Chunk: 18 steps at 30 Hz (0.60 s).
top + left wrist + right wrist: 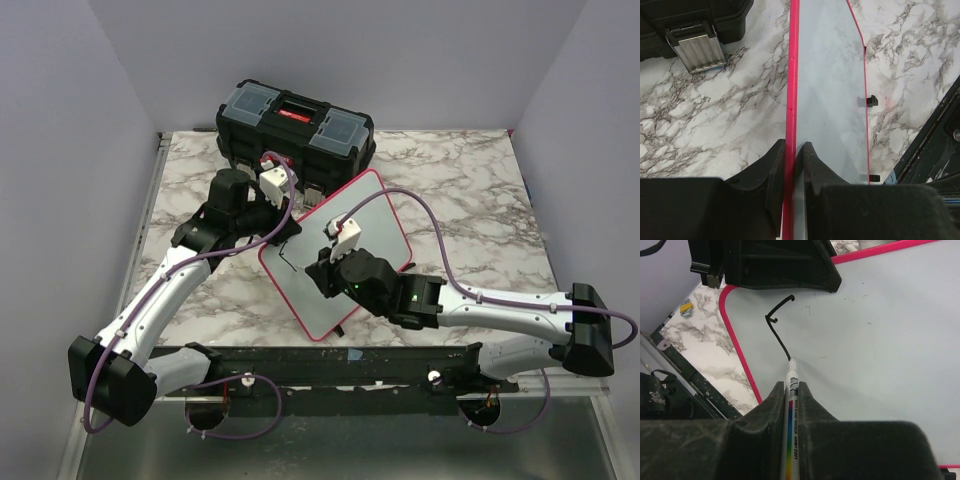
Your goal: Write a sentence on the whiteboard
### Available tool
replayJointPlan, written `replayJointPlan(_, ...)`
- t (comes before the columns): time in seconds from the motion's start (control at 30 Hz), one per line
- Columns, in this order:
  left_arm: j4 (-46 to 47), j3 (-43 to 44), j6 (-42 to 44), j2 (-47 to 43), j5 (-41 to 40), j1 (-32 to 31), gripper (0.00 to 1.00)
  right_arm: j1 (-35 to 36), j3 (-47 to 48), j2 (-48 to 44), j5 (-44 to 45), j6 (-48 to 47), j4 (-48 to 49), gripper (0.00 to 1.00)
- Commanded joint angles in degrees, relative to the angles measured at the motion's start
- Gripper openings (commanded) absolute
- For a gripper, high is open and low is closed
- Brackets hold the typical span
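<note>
At the left, our left hand (791, 150) is clenched on the red rim (790, 75) of the whiteboard (375, 215), one finger on each face of the edge, steadying it. The whiteboard sits around the middle of the bench (470, 190), turned askew to the bench edges. Its far corner comes near the black toolbox (295, 125), which stands at the far edge.

On the board's left end, close to where the left hand grips, there is one thin black stroke (777, 332): a small hook at the top and a long curved line running down from it. We judge that the sentence (286, 259) is barely begun and that this is part of its first letter. The rest of the white surface is bare.

To the right, our right hand (791, 387) is clamped on a marker (791, 410), and the marker tip rests at the lower end of the stroke.

So we are in the writing step, at its very start. For the next move, we think the tip must be brought to the start of the letter's next line. It must be pressed lightly enough not to push the board, while the left hand keeps the rim from sliding.
</note>
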Motion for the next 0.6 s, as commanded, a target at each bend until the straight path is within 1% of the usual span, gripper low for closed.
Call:
replayJointPlan(0.0, 1.2, 0.3, 3.0, -1.2, -3.0, 0.0, 0.0, -0.1, 2.5, 0.2, -0.4, -0.4, 1.0, 0.01)
replayJointPlan(0.57, 1.1, 0.3, 3.3, -1.2, -2.8, 0.0, 0.0, -0.1, 4.7, 4.9, 0.2, -1.3, 2.6, 0.01)
